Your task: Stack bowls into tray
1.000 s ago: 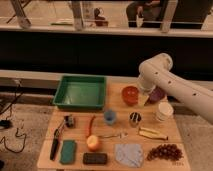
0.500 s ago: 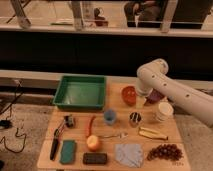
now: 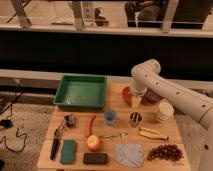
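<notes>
Wooden bench [image 3: 116,100] with the robot's white arm [image 3: 175,95] reaching in from the right. The arm bends at a rounded joint above the back right part of the bench and turns downward there. Compared with half a second earlier, this joint sits slightly lower and further left; nothing on the bench has shifted.

The green tray [image 3: 80,92] lies at the back left of the bench and holds no bowl.

The two bowls stand on the bench to the right of the tray and outside it. The orange-red bowl [image 3: 126,94] is the nearer to the tray. The dark purple bowl [image 3: 152,96] stands further right, partly under the arm.

The end effector [image 3: 136,101] points down between the two bowls, at the right rim of the orange-red bowl, and covers more of that bowl than before. How far it is open cannot be told, but it has hold of nothing.

Smaller items:
- A white cup [image 3: 165,111] to the right.
- A metal cup [image 3: 135,119] and a blue cup [image 3: 110,117] at mid-bench.
- Grapes [image 3: 165,151], a grey cloth [image 3: 129,154], an apple [image 3: 93,142] and a green sponge [image 3: 68,151] along the front.
</notes>
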Robot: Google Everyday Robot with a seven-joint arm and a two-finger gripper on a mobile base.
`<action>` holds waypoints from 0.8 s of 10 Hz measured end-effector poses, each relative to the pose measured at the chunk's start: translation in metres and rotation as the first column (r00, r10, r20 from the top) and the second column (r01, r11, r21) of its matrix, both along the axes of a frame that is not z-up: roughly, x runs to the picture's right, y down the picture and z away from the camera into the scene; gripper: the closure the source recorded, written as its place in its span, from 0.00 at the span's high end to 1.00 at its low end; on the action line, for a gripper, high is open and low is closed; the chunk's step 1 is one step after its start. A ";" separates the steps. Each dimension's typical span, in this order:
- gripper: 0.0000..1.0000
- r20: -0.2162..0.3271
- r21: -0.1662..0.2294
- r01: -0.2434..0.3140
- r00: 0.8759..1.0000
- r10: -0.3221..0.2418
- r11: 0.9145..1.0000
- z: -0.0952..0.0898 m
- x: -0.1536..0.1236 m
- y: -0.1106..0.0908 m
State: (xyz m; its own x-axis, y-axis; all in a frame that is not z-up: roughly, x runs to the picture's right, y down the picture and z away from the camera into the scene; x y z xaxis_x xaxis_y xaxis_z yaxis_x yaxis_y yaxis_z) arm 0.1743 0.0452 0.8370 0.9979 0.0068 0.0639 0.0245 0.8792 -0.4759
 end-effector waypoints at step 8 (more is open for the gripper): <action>0.80 0.003 -0.022 0.004 1.000 -0.004 1.000 0.030 -0.015 0.011</action>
